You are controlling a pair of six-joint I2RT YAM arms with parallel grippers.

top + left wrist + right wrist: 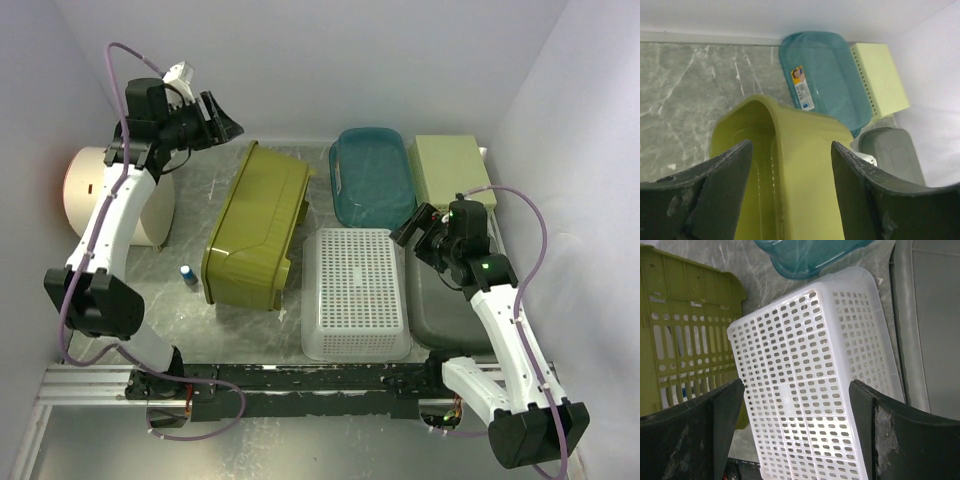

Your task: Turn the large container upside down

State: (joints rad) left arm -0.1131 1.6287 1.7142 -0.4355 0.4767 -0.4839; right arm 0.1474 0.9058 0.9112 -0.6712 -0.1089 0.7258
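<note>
The large olive-green container (pixel 255 230) lies tipped on its long side at the left-centre of the table. Its opening faces left and its slotted base (pixel 685 340) faces the white basket. My left gripper (pixel 225 125) is open and empty, raised above the container's far end. In the left wrist view the container's upper wall (pixel 790 170) runs beneath the gap of that gripper (pixel 790 190), apart from the fingers. My right gripper (pixel 415 235) is open and empty, hovering over the white basket (pixel 815 375). It also shows in the right wrist view (pixel 795 430).
An upside-down white perforated basket (pixel 355 290) sits beside the olive container. A teal tub (pixel 372 175), a pale green basket (pixel 450 170) and a grey tub (pixel 892 155) lie inverted to the right. A white cylinder (pixel 105 195) and a small blue bottle (pixel 187 275) stand left.
</note>
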